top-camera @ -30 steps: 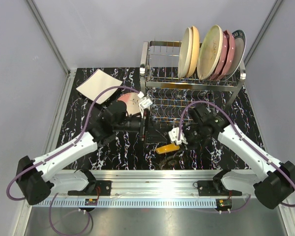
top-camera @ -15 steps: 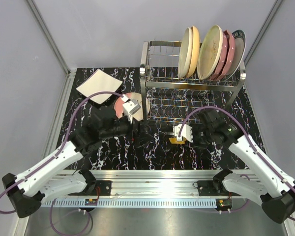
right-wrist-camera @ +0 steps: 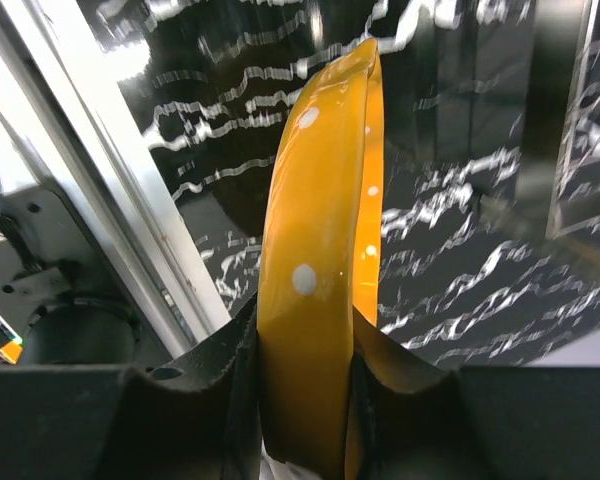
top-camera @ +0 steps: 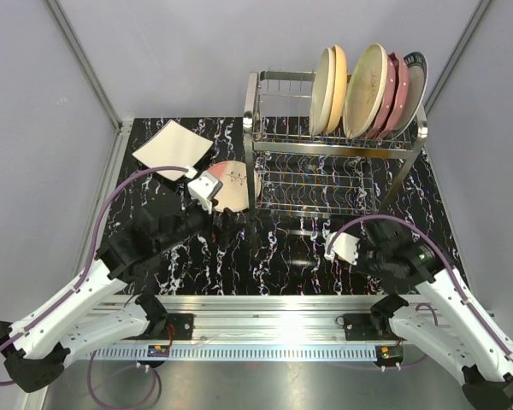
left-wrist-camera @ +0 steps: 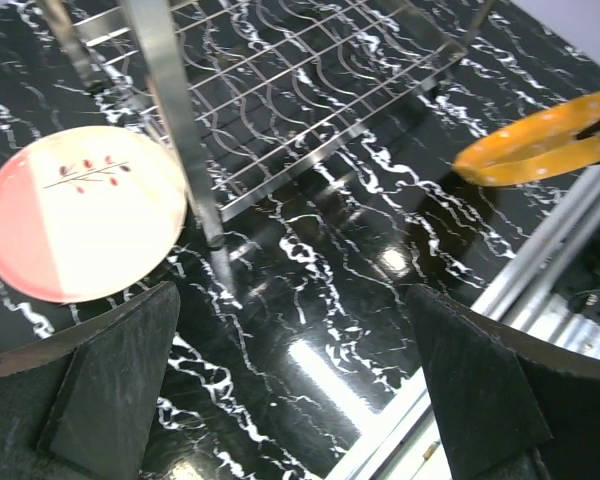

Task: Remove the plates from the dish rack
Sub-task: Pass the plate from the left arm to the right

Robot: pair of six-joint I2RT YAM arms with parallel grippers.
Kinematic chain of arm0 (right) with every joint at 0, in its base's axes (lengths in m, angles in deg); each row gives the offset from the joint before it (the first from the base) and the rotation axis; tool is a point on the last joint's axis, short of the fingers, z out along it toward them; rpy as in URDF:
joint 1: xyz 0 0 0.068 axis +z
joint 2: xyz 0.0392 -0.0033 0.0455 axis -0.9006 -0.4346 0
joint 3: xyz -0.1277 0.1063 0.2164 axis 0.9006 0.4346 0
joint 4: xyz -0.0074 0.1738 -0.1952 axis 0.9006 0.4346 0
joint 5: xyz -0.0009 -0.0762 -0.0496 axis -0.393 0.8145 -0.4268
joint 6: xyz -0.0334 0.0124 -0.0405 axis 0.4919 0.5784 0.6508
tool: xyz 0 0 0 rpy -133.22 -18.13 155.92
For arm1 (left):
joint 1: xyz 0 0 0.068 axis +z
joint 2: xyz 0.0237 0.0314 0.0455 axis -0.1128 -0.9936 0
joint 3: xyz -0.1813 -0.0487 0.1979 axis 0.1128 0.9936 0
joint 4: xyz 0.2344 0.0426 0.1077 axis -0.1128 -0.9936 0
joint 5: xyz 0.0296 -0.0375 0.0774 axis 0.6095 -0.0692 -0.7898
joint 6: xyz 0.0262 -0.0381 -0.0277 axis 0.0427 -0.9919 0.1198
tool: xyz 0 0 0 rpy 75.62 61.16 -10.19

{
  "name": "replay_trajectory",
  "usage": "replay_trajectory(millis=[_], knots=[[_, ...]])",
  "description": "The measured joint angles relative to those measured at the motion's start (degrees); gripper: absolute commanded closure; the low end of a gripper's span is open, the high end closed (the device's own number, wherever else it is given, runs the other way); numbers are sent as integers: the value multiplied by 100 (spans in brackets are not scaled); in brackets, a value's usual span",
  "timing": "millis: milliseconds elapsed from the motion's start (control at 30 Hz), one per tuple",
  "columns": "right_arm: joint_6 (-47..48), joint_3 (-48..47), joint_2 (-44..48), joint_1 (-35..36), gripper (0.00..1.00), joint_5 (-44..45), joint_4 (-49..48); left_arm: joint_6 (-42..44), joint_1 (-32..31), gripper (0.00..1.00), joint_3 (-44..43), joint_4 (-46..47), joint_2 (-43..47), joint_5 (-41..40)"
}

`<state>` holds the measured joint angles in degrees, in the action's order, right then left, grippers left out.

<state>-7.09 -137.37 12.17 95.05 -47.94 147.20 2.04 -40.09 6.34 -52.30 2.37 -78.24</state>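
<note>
**Desk:** What has each arm got?

**Me:** My right gripper (right-wrist-camera: 305, 340) is pinching the orange polka-dotted plate (right-wrist-camera: 320, 200) by its rim. The plate stands on edge between the fingers and runs straight out from the wrist. My left gripper (left-wrist-camera: 292, 330) is spread wide with nothing in it, over the table (top-camera: 265, 256) near the rack's front-left post (left-wrist-camera: 178, 110).

**Desk:** And the other plates?

**Me:** 2 lie flat on the table left of the dish rack (top-camera: 342, 147). The white square plate (top-camera: 173, 149) is far left, and the pink-cream plate (left-wrist-camera: 80, 215) is just beside that post. 6 stand on edge in the upper tier, bunched at its right end: 2 cream plates (top-camera: 327, 90), a pale green plate (top-camera: 365, 90), 2 pink plates (top-camera: 395, 94) and the dark-rimmed plate (top-camera: 417, 77) at the far right.

**Desk:** What does the next move hinge on?

**Me:** I'd say the orange one goes down first. I'm holding it on edge above bare table in front of the rack, toward the near edge, so I'd roll the wrist to lay it flat before letting go. After that, the 6 in the rack lie up and to the far right, with rims up and faces turned along the rack's length. My right arm is the nearer one. The left would have to reach across the whole rack.
</note>
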Motion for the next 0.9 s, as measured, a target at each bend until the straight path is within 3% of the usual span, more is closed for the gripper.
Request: replay_trajectory(millis=[233, 900], knots=[[-166, 579, 262, -240, 100, 505, -55, 149, 0, 1, 70, -76, 109, -299], [-415, 968, 549, -765, 100, 1191, -533, 271, 0, 1, 254, -136, 341, -595]])
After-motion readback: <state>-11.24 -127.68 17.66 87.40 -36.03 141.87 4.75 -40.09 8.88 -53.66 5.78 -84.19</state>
